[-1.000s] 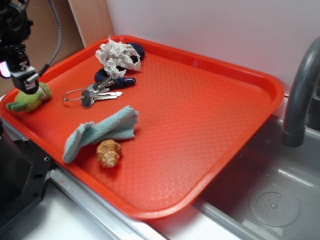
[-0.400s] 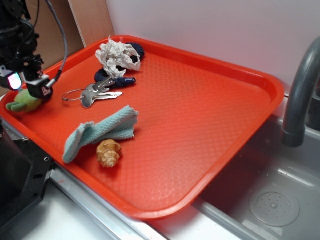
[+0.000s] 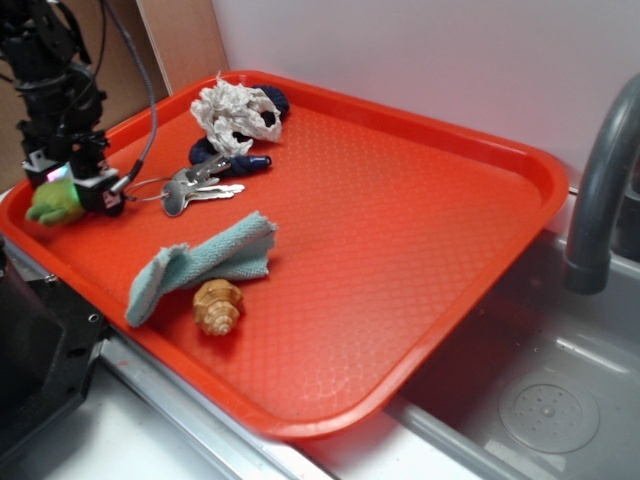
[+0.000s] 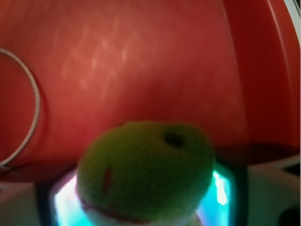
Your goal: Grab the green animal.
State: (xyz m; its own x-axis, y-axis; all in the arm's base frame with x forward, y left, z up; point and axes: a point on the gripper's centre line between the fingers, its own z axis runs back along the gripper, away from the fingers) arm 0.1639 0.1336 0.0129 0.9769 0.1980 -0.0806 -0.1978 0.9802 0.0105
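The green animal (image 3: 52,205) is a small lime-green plush lying at the far left of the red tray (image 3: 400,230), close to its rim. My gripper (image 3: 73,190) has come down over it and stands open, one finger on each side of the toy. In the wrist view the green animal (image 4: 146,174) fills the lower middle, blurred, with a red seam and a whitish underside. It sits between my gripper's (image 4: 143,207) two fingers, and a lit cyan gap shows on each side of it.
A bunch of keys (image 3: 195,186) on a wire ring (image 4: 33,117) lies just right of the gripper. Further along the tray are a pale teal cloth (image 3: 205,262), a seashell (image 3: 217,305), crumpled white paper (image 3: 235,112) and a dark blue object (image 3: 225,155). A faucet (image 3: 600,180) and sink (image 3: 545,405) stand at right.
The gripper has swung from above the toy's left side to the right and dropped lower. It now straddles the green animal, which has stayed in its place.
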